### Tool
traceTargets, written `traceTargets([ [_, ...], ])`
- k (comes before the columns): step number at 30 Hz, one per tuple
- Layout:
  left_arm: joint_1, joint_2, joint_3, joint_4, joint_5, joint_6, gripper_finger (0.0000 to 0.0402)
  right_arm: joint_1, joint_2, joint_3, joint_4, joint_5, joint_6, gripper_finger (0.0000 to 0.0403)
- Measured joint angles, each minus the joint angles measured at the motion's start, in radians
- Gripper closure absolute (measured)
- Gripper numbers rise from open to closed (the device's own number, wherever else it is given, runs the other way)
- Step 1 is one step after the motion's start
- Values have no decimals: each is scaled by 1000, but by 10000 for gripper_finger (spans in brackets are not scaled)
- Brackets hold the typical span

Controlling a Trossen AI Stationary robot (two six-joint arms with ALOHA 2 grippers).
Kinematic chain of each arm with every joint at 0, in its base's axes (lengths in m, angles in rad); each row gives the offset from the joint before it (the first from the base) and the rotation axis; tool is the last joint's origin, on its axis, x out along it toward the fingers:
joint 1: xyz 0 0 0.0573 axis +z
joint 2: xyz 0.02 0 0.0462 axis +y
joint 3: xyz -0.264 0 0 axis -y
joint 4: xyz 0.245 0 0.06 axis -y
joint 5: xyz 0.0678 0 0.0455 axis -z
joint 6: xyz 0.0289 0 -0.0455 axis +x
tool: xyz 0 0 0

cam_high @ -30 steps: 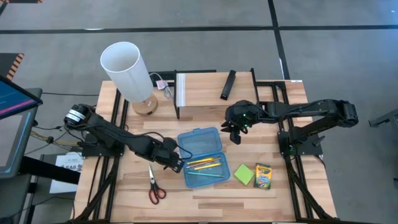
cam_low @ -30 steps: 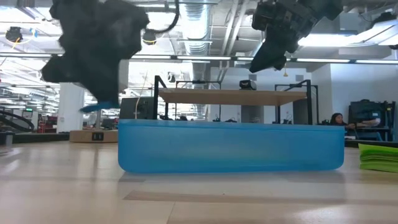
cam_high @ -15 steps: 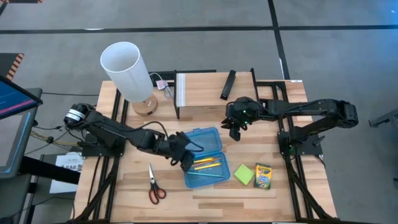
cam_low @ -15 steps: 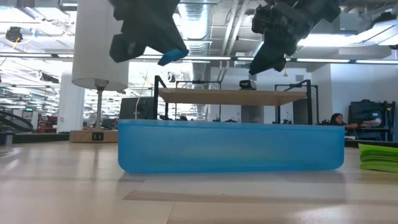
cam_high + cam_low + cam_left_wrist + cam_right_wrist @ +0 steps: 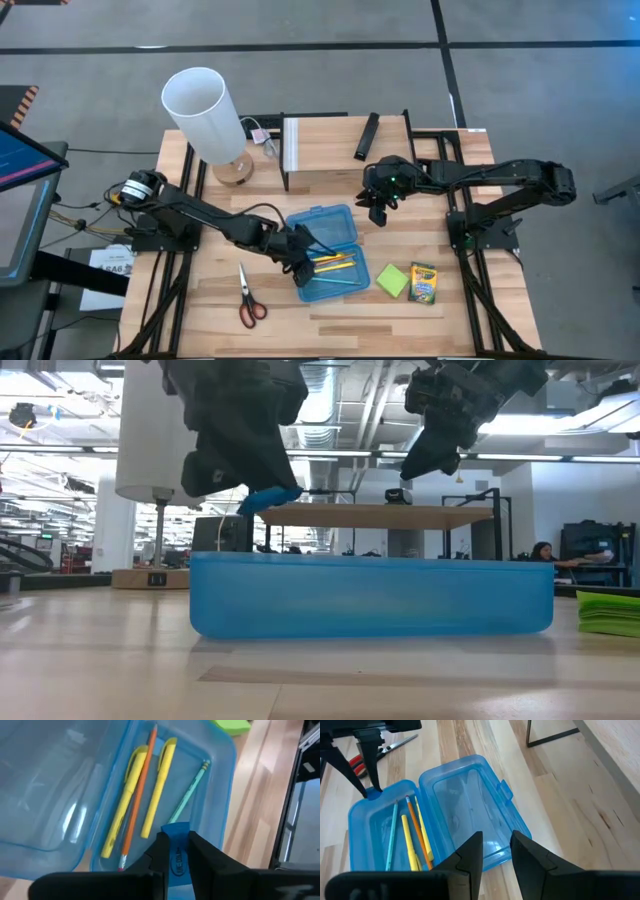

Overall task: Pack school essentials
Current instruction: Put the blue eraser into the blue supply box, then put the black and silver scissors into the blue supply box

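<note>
While the left tool pinches the tiny blue eraser just above the near wall of the open blue case, the release is the risky part. Its 2 fingers are pressed against the eraser's sides, and the eraser hangs over the case's edge, not clearly over the middle of the tray. If the fingers part there, I judge the eraser could strike the rim and bounce out onto the table. A drop from height could also make it hop off the 2 yellow highlighters, the orange pencil or the pale green pen lying inside the case.

Descending too far carries its own risk: the fingers could catch the case wall and shove the light case sideways toward the green sticky-note pad and crayon box just beside it.

Beyond the case's lid, the right tool hovers with its fingers spread and empty. Red-handled scissors lie on the table on the case's other side.
</note>
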Motion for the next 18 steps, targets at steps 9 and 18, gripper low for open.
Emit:
traceTargets([
  [9, 0, 0, 0, -1, -39, 22, 287, 0, 0, 0, 0, 0, 0, 282],
  [18, 0, -3, 1, -5, -39, 9, 227, 0, 0, 0, -1, 0, 0, 282],
])
